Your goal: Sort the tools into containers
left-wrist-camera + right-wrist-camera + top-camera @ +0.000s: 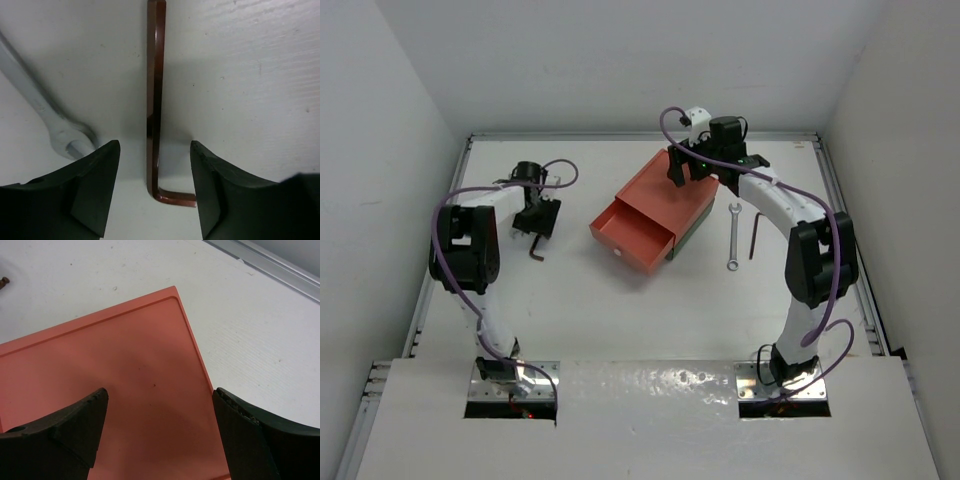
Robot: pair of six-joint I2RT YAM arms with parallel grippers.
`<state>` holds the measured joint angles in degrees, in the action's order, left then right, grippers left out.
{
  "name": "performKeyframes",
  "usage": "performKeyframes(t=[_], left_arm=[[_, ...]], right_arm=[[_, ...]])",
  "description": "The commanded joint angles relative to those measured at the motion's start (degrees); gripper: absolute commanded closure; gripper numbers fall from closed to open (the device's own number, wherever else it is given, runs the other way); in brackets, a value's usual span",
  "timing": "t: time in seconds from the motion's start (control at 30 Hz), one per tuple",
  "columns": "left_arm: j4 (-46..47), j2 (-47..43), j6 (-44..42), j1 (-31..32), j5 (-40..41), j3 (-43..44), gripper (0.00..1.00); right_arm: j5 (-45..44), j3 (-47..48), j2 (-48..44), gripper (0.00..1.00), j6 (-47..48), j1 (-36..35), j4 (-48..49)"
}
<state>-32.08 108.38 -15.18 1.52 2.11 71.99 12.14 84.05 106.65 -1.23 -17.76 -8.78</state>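
Observation:
The orange-red box (660, 195) sits mid-table with its drawer (632, 235) pulled open toward the front-left. The dark green box (693, 230) shows only as an edge under its right side. My right gripper (690, 172) is open and hovers over the orange lid (115, 385), its jaws wide apart in the right wrist view (160, 400). My left gripper (535, 230) is open and low over the table. Its fingers straddle a dark L-shaped rod tool (155, 100) without touching it. A silver wrench (35, 97) lies just left of it. A second wrench (733, 237) and a thin black rod (753, 238) lie right of the boxes.
White walls enclose the table on three sides. A metal rail (270, 265) runs along the far edge behind the orange box. Purple cables loop along both arms. The arm bases stand at the near edge.

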Motion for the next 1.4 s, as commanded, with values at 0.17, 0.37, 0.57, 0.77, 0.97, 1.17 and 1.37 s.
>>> performKeyframes(t=[0.17,0.37,0.57,0.77,0.97,1.17,1.37], left_arm=[[-1.9,6.9,0.8,0.2,-1.6,1.1,0.74],[-1.1,3.1,0.9,0.2,-6.1,0.3,1.0],[0.3,-4.4,0.4,0.2,-6.0,5.3,1.0],[1.6,-10.5,1.1,2.4,-10.2,15.0,1.0],[7.5,-15.5,2.6,12.6,-12.6,18.7,1.0],[6.2,-13.3,1.1,22.6,-18.3,20.9,1.0],[6.4,-13.6,-11.7,24.8,-19.8,20.7,1.0]], right_arm=[[-0.4,-0.7,-3.6,0.16,2.5,-0.3,0.3],[-0.6,-1.9,-4.1,0.16,2.0,-0.3,0.6],[-0.4,-2.8,-4.2,0.16,1.6,-0.3,1.7],[-1.5,-3.3,-3.0,0.15,-0.5,-0.3,3.2],[-2.6,-2.2,-1.4,0.15,-2.3,-0.3,3.8],[-2.9,-2.9,-1.4,0.15,-2.6,-0.3,4.0],[-3.4,-4.6,-2.5,0.15,-2.7,-0.3,4.4]])
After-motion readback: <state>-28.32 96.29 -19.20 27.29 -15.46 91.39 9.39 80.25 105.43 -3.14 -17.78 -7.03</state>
